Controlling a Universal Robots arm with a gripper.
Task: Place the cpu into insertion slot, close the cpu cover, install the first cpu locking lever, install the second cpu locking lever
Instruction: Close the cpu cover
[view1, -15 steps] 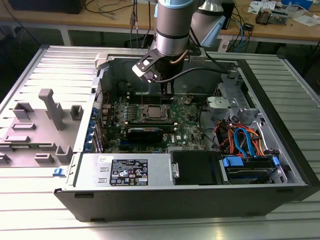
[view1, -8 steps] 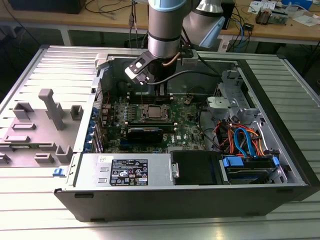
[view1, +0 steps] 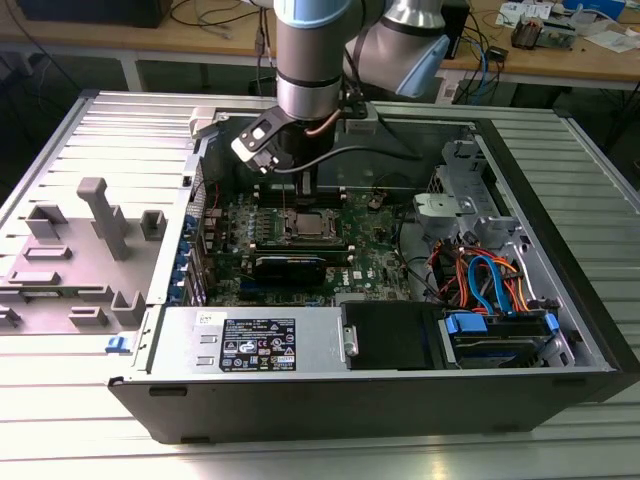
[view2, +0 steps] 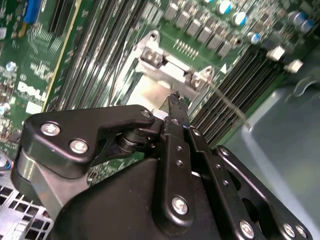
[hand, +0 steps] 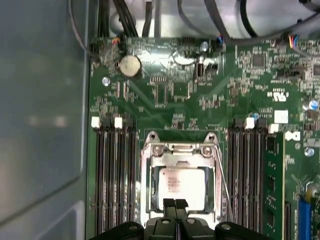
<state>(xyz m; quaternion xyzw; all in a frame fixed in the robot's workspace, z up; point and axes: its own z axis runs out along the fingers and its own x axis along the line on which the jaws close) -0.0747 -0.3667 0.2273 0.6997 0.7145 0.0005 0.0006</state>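
The cpu (hand: 180, 182), a silver-grey square, lies in the insertion slot (hand: 146, 190) on the green motherboard. The cpu cover (hand: 182, 156) lies flat over it, and the chip shows through its window. Its hinge end (view2: 170, 67) faces the board's edge. My gripper (hand: 175, 203) is shut with its black fingertips (view2: 175, 98) pressed together, right over the cover's edge opposite the hinge. It holds nothing. A thin wire locking lever (hand: 223, 175) runs beside the socket and slants up loose in the second wrist view (view2: 231, 106). In the exterior view my gripper (view1: 304, 205) hangs just above the socket (view1: 308, 227).
Long black memory slots (hand: 115, 180) flank the socket on both sides. A memory module stands in front of it, then the power supply (view1: 255, 340). Drive cage and cables (view1: 490, 285) fill the case's right. A grey fixture tray (view1: 80, 250) sits outside on the left.
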